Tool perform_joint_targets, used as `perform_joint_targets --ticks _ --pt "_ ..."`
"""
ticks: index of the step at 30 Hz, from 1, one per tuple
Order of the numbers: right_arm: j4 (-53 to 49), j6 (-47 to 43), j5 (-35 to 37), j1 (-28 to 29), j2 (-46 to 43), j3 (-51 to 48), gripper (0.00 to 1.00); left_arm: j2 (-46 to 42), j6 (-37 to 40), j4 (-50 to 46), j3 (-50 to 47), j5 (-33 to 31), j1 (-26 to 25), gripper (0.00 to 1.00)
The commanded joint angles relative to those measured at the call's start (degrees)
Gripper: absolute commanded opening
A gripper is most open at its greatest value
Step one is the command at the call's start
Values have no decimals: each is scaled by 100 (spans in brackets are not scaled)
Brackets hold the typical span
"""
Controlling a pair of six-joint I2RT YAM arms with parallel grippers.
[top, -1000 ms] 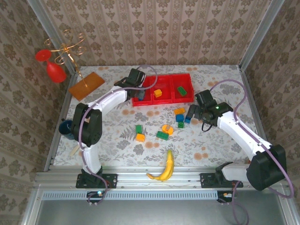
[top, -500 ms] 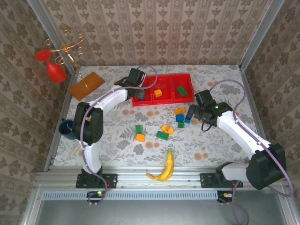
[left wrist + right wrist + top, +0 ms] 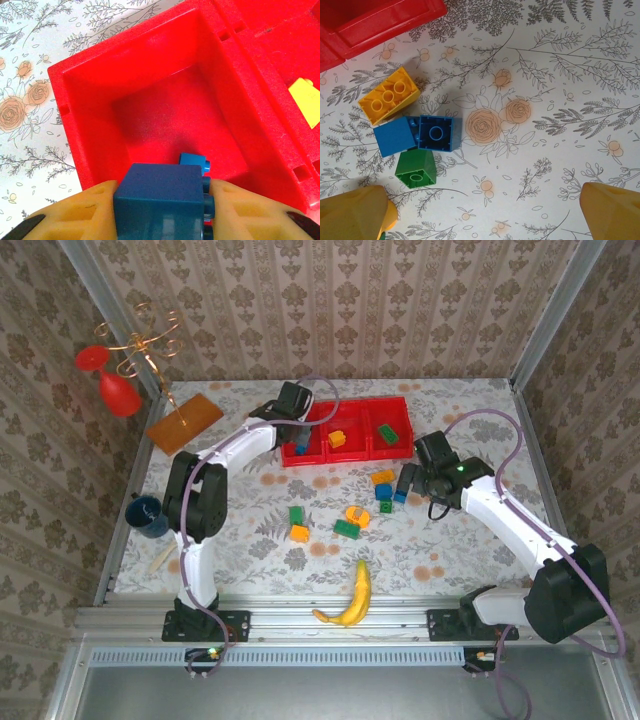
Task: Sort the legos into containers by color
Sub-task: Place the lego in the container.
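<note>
**Left gripper** (image 3: 160,212): closed on a dark blue brick (image 3: 159,196), which is clamped between its two yellow fingers (image 3: 75,216). Directly beyond the fingertips opens an end compartment of the red tray (image 3: 75,120). A smaller, lighter blue brick (image 3: 194,162) rests on that compartment's floor, just past the held brick and partly hidden by it. A yellow brick (image 3: 306,97) lies in the adjoining compartment, off to the side of the tool. Seen from above, the left gripper (image 3: 298,443) hangs over the tray's (image 3: 345,405) leftmost compartment.

**Right gripper** (image 3: 482,202): jaws spread wide with nothing between them, poised above the flowered table (image 3: 545,75). Four loose bricks cluster ahead of the tool, toward the finger at the view's left edge. A green brick (image 3: 416,168) lies nearest that finger. Beyond it a pale blue brick (image 3: 395,136) touches a studded blue brick (image 3: 436,133), and farthest out is a yellow-orange brick (image 3: 389,101). A corner of the tray (image 3: 370,20) lies beyond the cluster. From above, the right gripper (image 3: 405,482) sits beside these bricks, close to the tray's right end.
</note>
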Motion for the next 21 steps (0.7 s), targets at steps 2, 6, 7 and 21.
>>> perform_joint_targets --ticks 2,6,7,21 --pt "-40 65 122 129 -9 148 100 74 161 -118 274 -37 40 41" --pt "-67 83 210 248 -16 181 100 17 154 -114 268 -38 45 48" --pt "-70 83 233 267 -21 179 100 -4 153 -113 272 -33 45 49" --pt "-115 110 396 559 -104 280 100 -454 107 -102 125 -55 45 68"
